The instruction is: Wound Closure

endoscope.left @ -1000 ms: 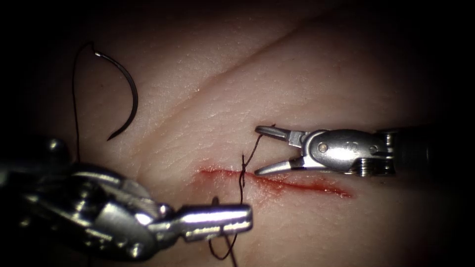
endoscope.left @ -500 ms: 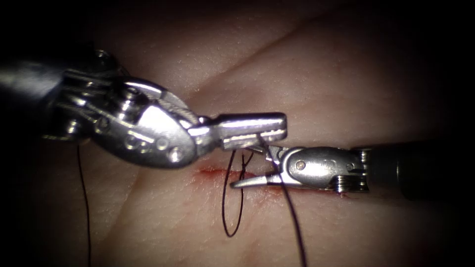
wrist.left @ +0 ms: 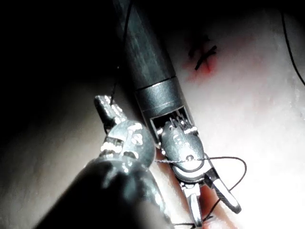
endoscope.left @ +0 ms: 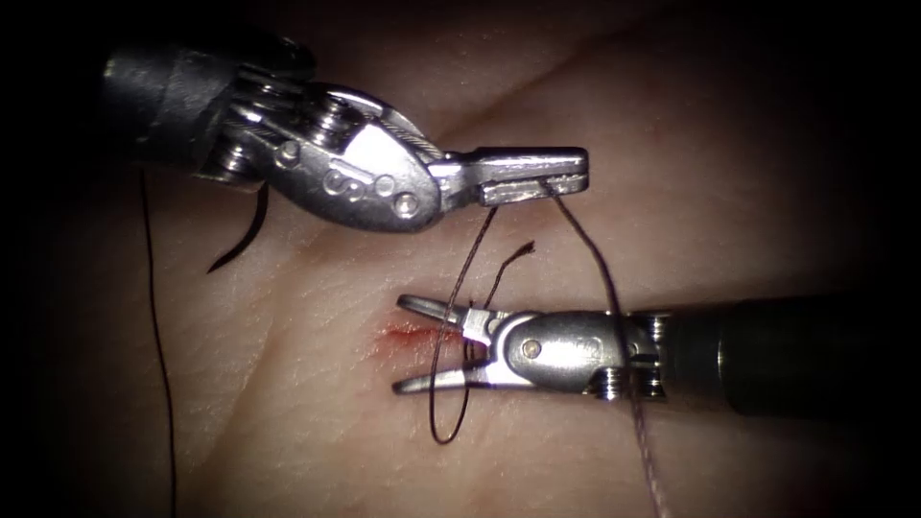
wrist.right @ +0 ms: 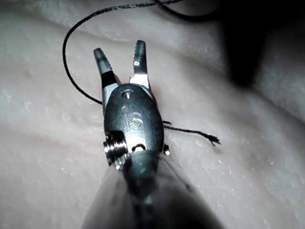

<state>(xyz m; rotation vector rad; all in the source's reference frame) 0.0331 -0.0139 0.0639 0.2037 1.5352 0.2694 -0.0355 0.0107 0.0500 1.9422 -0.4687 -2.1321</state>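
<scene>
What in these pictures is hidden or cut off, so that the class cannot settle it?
- The needle, endoscope view: the left tool, jaws shut on the thread, covers most of its curve; only the pointed end lies bare on the tissue, left of the cut.
- The thread, endoscope view: runs off the bottom edge.
- The right tool, jaws open, holds nothing.
</scene>
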